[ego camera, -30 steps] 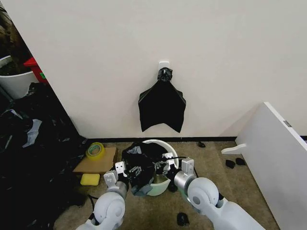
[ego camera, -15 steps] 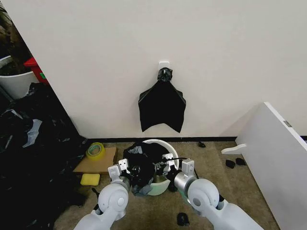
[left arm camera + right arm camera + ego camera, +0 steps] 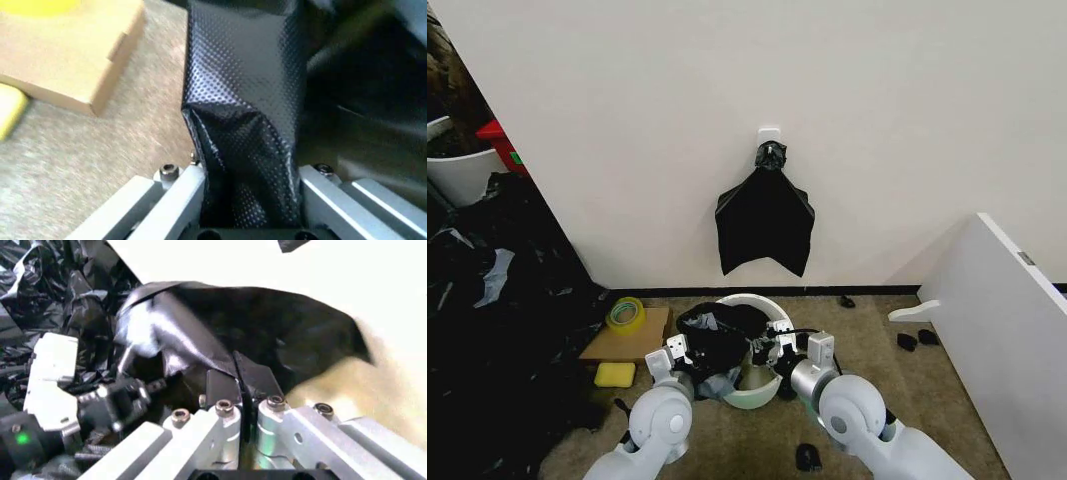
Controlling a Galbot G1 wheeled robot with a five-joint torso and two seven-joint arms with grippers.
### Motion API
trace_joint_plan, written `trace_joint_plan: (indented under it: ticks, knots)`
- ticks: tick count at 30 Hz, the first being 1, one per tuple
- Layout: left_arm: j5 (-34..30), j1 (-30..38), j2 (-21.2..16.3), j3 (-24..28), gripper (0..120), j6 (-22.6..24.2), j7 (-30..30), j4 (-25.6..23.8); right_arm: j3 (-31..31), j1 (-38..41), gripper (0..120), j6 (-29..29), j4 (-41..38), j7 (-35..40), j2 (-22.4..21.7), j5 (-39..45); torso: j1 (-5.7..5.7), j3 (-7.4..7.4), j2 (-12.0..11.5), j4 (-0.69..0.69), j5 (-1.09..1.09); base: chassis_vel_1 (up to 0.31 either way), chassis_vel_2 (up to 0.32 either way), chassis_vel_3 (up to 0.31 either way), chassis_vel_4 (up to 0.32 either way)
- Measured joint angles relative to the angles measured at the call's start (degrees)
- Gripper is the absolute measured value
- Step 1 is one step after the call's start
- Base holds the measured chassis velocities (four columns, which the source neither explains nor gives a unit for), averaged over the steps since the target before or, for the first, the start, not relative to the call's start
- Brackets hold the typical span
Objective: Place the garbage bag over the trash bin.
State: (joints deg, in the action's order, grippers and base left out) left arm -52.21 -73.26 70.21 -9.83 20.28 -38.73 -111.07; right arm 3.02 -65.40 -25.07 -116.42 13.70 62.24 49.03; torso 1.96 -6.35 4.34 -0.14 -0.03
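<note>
**Bag bunched over the left half of the bin, not yet seated on the rim**

Progress: I judge the job about halfway. The garbage bag [image 3: 715, 335] sits in a crumpled mass over the mouth of the trash bin [image 3: 757, 392], covering the bin's left side and spilling down the outside there. The far and right arcs of the white rim are bare, and the inside of the bin shows pale on the right. So the bag is at the bin and partly draped, but its mouth is not spread around the rim. Left to do, as I read it: open the bag wider and pull the edge over the uncovered rim.

Left gripper [image 3: 683, 352]: just left of the bin, at the bag's left edge. From its wrist camera I see a thick fold of the dimpled black film [image 3: 243, 150] running down between the two fingers, so I call it clamped on the bag.

Right gripper [image 3: 777, 340]: over the bin's right half, at the right edge of the bag. Its wrist camera shows the fingers [image 3: 227, 417] drawn close together with a thin sheet of bag [image 3: 200, 340] pinched between them.

The bag hangs slack between the two grippers above the bin.

The bin stands on the carpeted floor [image 3: 867, 330] near the wall.
</note>
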Motion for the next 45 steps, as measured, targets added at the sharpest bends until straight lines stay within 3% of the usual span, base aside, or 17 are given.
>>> trace_joint_plan:
  ticks: [10,27,32,33,37,45]
  knots:
    - [0.4,-3.1,-1.4,-1.7,1,-2.0,1.2,-3.3,-3.2,-2.6,0,-0.6,-4.4,7.3,-1.6,3.1,0.00,0.00,0.0,0.01,0.00,0.000,0.000,0.000,0.000]
    - [0.7,-7.2,-2.6,-3.2,1,-3.0,2.1,-5.9,-7.5,-4.8,0,-2.3,-7.2,7.9,-5.9,4.2,0.00,0.00,0.0,0.00,-0.01,0.000,0.000,0.000,0.000]
    - [0.7,-8.1,-3.0,-3.5,1,-3.2,2.3,-6.6,-8.3,-5.4,0,-2.2,-7.2,7.7,-6.6,3.4,0.00,0.00,0.0,0.00,0.00,0.000,0.000,0.000,0.000]
    - [1.1,-8.7,-3.6,-3.7,1,-3.4,2.6,-6.9,-11.0,-7.5,0,-2.2,-8.6,7.2,-6.6,3.3,0.00,0.00,0.0,-0.02,-0.01,0.000,0.000,0.000,0.000]
    - [2.1,-9.4,-4.1,-3.4,1,-3.7,3.0,-7.2,-10.1,-10.1,0,-1.6,-11.3,5.6,-5.9,-1.5,0.00,0.01,0.0,0.00,-0.01,0.000,0.000,0.000,0.000]
    - [2.9,-10.3,-4.4,-3.6,1,-4.1,3.6,-7.9,-11.7,-10.4,0,-3.7,-9.5,10.9,-5.6,-5.4,0.00,0.01,0.0,-0.01,-0.01,0.000,0.000,0.000,0.000]
